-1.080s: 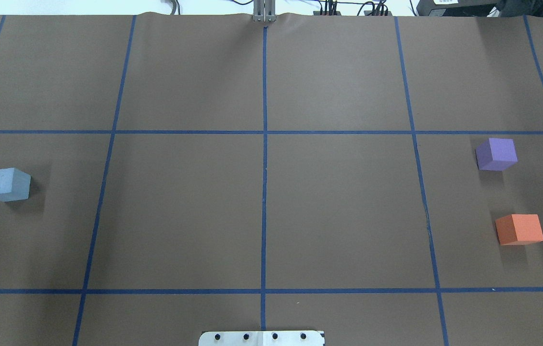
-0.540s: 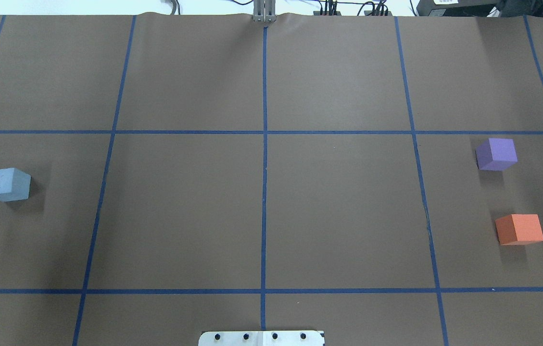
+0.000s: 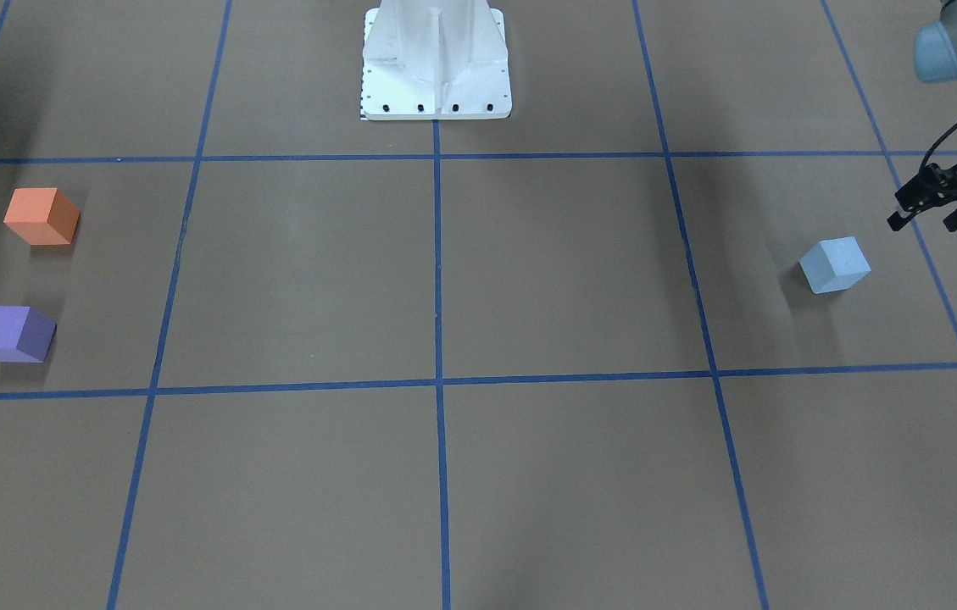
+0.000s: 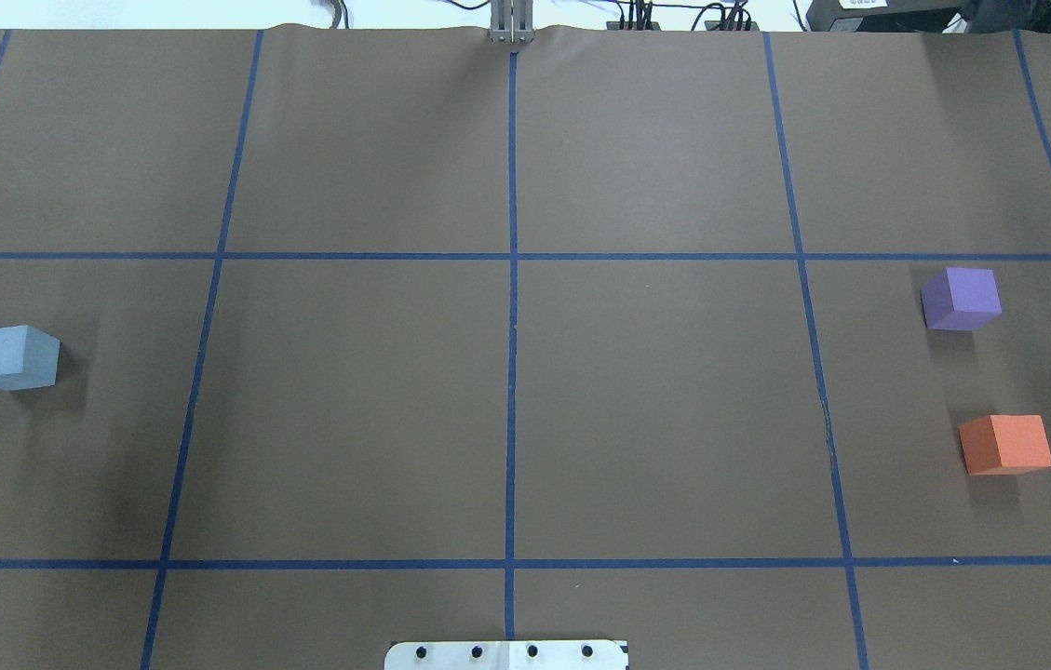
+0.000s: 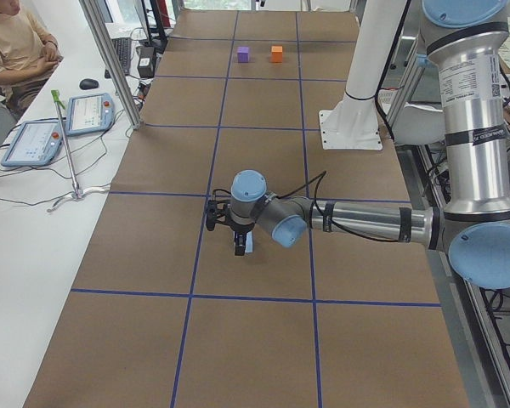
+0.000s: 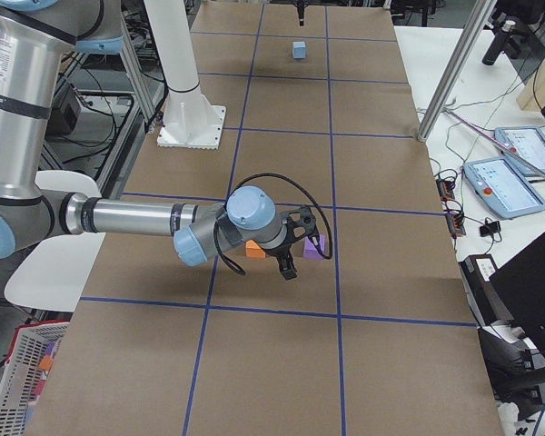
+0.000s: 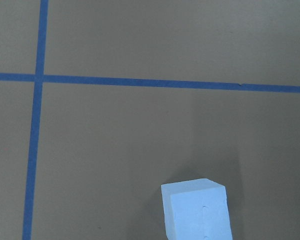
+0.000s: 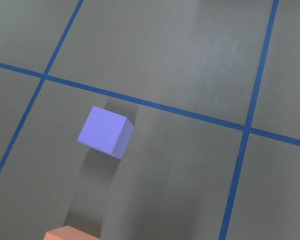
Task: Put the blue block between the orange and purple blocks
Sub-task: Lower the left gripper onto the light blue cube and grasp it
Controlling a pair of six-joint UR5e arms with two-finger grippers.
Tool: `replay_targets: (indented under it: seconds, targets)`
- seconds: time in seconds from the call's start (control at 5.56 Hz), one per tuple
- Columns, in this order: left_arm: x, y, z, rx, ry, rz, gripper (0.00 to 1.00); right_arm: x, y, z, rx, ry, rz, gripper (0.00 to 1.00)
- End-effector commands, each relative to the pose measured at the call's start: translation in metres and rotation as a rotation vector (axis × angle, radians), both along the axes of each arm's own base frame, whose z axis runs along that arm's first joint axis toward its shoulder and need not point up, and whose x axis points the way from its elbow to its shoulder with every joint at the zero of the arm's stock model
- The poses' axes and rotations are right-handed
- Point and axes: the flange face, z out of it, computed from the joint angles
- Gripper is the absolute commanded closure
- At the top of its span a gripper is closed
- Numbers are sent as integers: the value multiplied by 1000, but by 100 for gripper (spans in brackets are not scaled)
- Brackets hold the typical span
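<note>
The light blue block [image 3: 835, 264] sits on the brown table at my left end; it also shows in the overhead view [image 4: 15, 357] and the left wrist view [image 7: 197, 210]. My left gripper [image 3: 923, 222] hovers beside and above it, open and empty, not touching it. The purple block [image 4: 961, 299] and the orange block [image 4: 1005, 444] sit apart at my right end, with a gap between them. My right gripper [image 6: 295, 252] hangs over those two blocks, open.
The white robot base plate [image 3: 436, 59] stands at the table's near middle edge. Blue tape lines [image 4: 511, 326] divide the brown table into squares. An operator [image 5: 13, 47] and tablets [image 5: 64, 123] are on a side table beyond the far edge.
A black tip of my left gripper has come into the overhead view at the left edge, near the blue block. The three blocks have not moved.
</note>
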Motion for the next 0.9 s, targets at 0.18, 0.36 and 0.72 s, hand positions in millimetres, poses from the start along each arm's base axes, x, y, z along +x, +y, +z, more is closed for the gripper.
replay_targets:
  seconds: [0.18,0.36,0.72]
  targets:
    - [74,-6,-15,-50,-29,-19,0,0,0,0,5,1,1,0]
    - [100,-21,-4,-29,-73,-21,0,0,0,-1,6,1,1,0]
    - [112,-29,22,-24,-106,-5,0,0,0,0,4,1,2,0]
